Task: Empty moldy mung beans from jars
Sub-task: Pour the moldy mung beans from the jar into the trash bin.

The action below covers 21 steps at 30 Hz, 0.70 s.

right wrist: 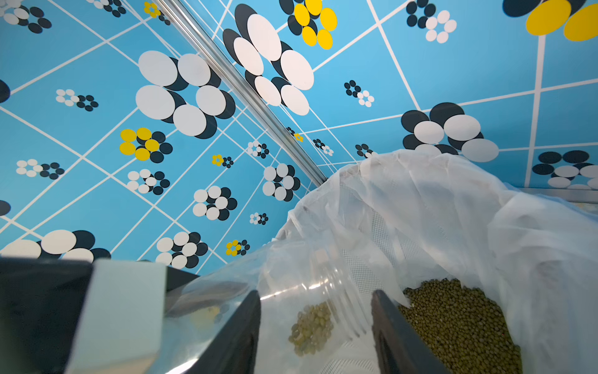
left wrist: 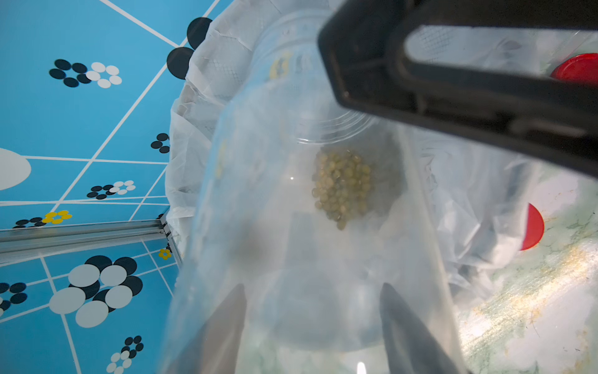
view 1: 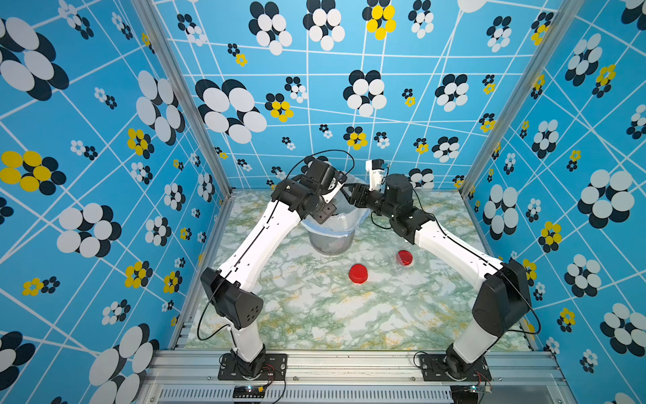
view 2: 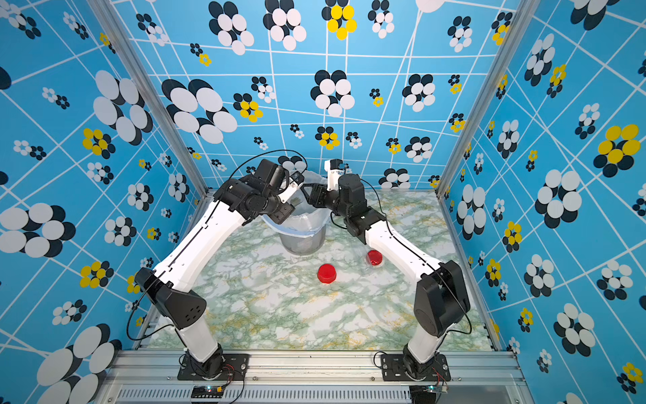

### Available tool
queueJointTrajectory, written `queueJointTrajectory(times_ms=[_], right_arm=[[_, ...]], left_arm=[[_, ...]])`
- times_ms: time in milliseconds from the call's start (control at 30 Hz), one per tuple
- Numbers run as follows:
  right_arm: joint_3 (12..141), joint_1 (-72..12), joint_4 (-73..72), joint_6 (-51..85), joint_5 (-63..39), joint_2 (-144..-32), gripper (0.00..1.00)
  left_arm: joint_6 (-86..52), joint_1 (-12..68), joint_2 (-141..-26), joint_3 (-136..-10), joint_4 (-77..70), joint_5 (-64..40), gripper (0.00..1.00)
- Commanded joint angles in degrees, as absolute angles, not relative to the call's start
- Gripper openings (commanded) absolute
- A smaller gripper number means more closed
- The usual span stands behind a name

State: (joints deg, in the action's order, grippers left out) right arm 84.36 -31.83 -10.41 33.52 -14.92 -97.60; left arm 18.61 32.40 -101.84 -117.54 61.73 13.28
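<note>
Right pincer [right wrist: 315, 294] held the lidless jar [right wrist: 291, 275] at its neck, mouth tipped down over the bucket [view 1: 330, 241] at the table's [view 1: 314, 314] 12 o'clock, so beans would land on the pile [right wrist: 459, 323] inside. A clump of mung beans [right wrist: 310, 327] sat stuck near the mouth. Left pincer [left wrist: 312, 291] straddled the base; couldn't tell if it gripped.

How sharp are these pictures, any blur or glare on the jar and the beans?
Left wrist view: the clear jar is hazy, the fingers at its base are soft blurs, yet the stuck bean clump reads sharply. Right wrist view: glare streaks the jar; the bean pile in the bag is crisp. Both top views: evenly lit, walls bowed.
</note>
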Motion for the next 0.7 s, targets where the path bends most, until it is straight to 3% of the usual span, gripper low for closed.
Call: queueJointTrajectory(times_ms=[0,200,433,667], right_arm=[[83.28,-32.43,-8.08,33.42,-14.62,-97.62,0.57],[80.84,-32.43,-8.33,33.40,-12.97,-95.47,0.59],[78.49,-32.34,-6.53,31.68,-11.40,-91.84,0.63],[77.51,-32.15,-4.12,29.52,-9.67,-88.20,0.73]], left_arm=[[16.89,31.79,-101.06,-122.42,64.20,10.14,0.61],[9.03,29.09,-111.35,-142.37,82.47,7.52,0.58],[6.99,29.18,-113.68,-146.76,87.24,7.31,0.62],[5.85,32.08,-116.93,-150.68,90.92,14.69,0.65]])
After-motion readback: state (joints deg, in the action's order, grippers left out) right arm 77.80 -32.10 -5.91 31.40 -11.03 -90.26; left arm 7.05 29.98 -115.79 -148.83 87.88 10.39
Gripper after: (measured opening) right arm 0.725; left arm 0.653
